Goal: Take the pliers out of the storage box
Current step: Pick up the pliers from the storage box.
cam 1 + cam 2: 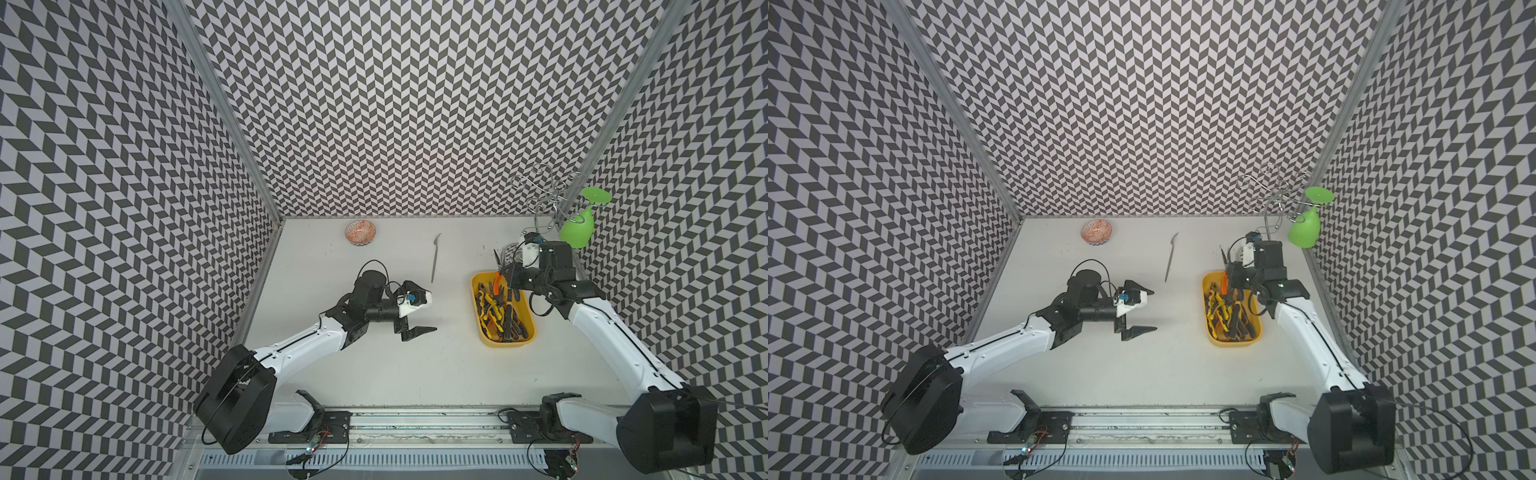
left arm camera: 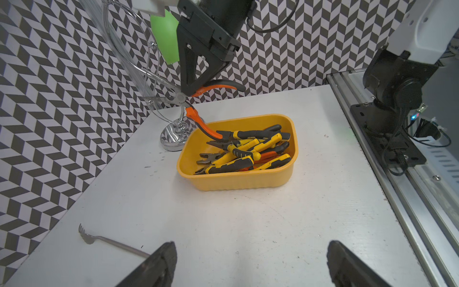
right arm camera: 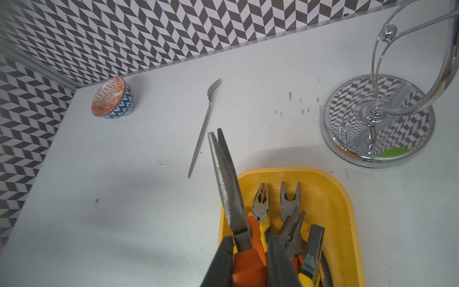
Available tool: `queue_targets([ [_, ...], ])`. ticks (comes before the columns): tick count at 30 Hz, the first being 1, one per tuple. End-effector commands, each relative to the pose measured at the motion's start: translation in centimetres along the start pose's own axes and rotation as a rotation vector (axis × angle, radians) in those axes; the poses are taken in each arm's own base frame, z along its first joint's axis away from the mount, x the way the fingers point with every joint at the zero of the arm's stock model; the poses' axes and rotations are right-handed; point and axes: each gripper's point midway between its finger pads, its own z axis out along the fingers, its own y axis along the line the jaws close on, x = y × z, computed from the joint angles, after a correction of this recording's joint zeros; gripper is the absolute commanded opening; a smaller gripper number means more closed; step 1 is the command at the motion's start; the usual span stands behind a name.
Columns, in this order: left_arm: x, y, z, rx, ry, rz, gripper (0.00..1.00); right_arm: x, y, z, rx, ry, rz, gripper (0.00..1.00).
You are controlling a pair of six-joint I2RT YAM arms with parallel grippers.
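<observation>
My right fingers are pinched narrow on the orange-handled long-nosed pliers, gripping the handles just behind the pivot. That pair hangs above the far end of the storage box, its grey nose pointing out past the rim towards the fork. Its handles are splayed. The lower one reaches down into the box and seems to end among the other pliers piled there. The box sits on the white surface, just beside the chrome stand. My left fingers stand wide apart above the surface, well apart from the box.
</observation>
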Motion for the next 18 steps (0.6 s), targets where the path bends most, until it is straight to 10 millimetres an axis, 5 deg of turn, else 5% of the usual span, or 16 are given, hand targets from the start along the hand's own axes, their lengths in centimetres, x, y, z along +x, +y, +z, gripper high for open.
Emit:
queue_targets([
  [1,-2.0,2.8,0.0,-0.111,-0.050,-0.157,0.98,-3.0,3.2,-1.9,-0.179,-0.134,-0.014,0.00],
  [7,-5.8,5.3,-0.2,-0.156,-0.208,-0.352,0.98,-3.0,5.4,-2.7,-0.344,-0.155,-0.002,0.00],
  [13,-7.2,8.4,-0.2,-0.078,-0.335,-0.666,0.98,-2.6,8.1,-4.0,-0.529,-0.166,-0.049,0.00],
  [18,-8.3,8.3,0.0,0.008,-0.365,-0.605,0.98,-1.8,10.7,-5.8,-0.719,-0.154,-0.073,0.00],
])
